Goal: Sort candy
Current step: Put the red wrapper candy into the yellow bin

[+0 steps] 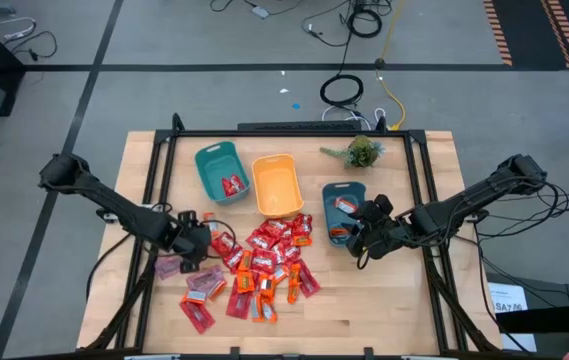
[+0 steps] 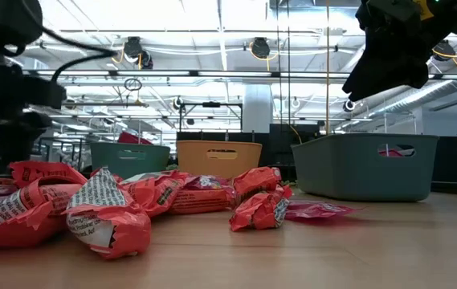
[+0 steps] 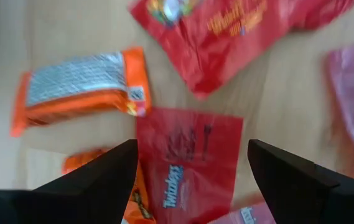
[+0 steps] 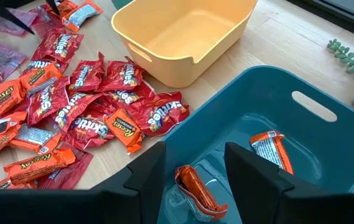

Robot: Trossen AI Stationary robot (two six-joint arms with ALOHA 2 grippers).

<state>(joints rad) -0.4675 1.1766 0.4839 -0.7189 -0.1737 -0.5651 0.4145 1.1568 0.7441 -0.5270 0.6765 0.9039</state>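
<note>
Crinkled red wrapped candies [image 2: 99, 213] lie nearest the low camera, part of a loose heap on the wooden desk [image 1: 384, 310]. Over its left edge the left end effector [image 3: 192, 171] hangs with fingers spread above a flat red Twizzlers packet [image 3: 189, 165]; to take it cleanly, I judge it should drop straight down and close across the packet's narrow width. The right end effector [image 4: 194, 163], parted and empty, hangs over the small teal plastic bin [image 4: 301, 99], which holds two orange candies [image 4: 273, 149]. The orange-yellow plastic bin [image 1: 275, 183] looks empty; the larger teal plastic bin [image 1: 216, 168] holds red candy.
</note>
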